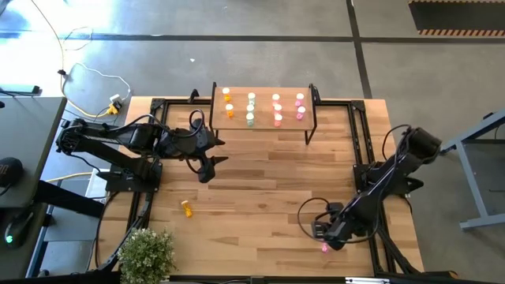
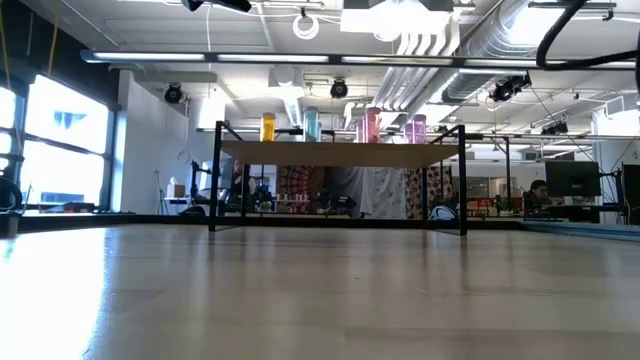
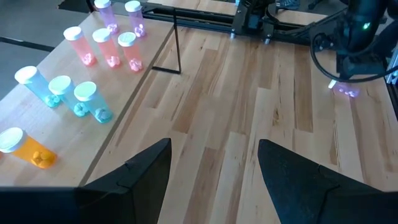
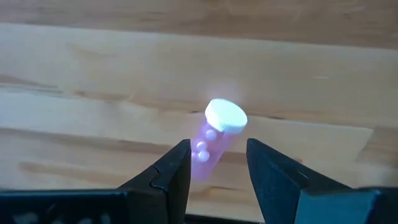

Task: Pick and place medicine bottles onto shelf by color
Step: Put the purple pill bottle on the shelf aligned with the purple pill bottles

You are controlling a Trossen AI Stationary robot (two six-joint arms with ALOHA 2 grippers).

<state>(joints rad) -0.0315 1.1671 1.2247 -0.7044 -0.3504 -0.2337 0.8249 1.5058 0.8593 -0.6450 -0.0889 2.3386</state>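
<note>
The shelf (image 1: 264, 126) stands at the table's far edge with several medicine bottles upright on it in colour rows: orange (image 1: 228, 102), pale green (image 1: 251, 109), salmon (image 1: 277, 109), pink (image 1: 300, 106). A magenta bottle (image 4: 214, 140) lies on its side on the table near the front right. My right gripper (image 4: 217, 165) points down over it, open, one finger on either side of its body; I see no touch. An orange bottle (image 1: 186, 208) lies on the table at the front left. My left gripper (image 3: 214, 149) hangs open above the table, left of the shelf.
A potted plant (image 1: 146, 252) stands at the table's front left corner. Black frame rails (image 1: 363, 134) run along the table's sides. The wide wooden middle of the table (image 1: 260, 181) carries no objects.
</note>
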